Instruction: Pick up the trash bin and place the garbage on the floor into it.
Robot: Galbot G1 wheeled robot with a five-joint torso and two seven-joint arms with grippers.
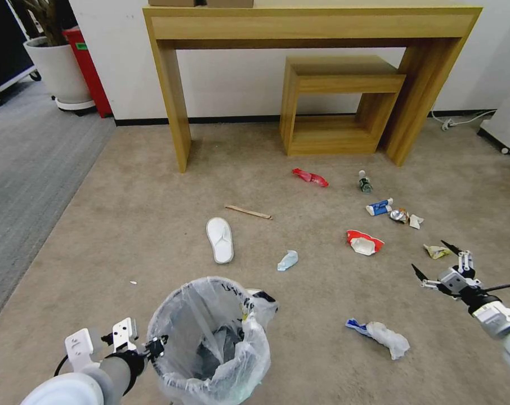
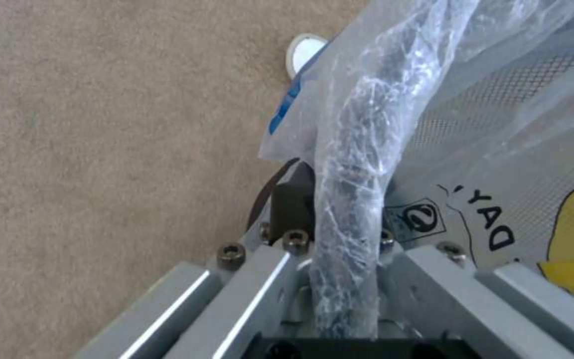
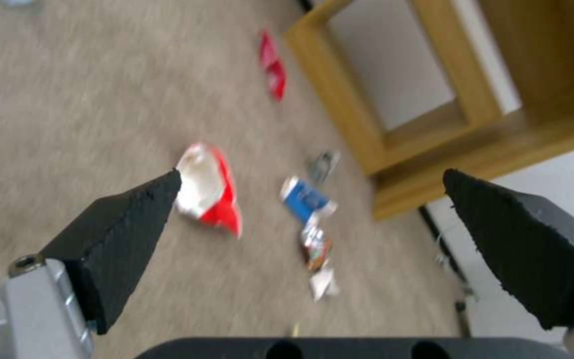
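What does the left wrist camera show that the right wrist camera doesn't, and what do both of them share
Left wrist view alone: the left gripper shut on the trash bin at its bag-wrapped rim, mesh wall and printed bag up close, a white slipper beyond.

Right wrist view alone: the right gripper open above the floor, with the red-white cup, blue-white packet, red wrapper and wooden console table ahead.

Both: beige carpet.
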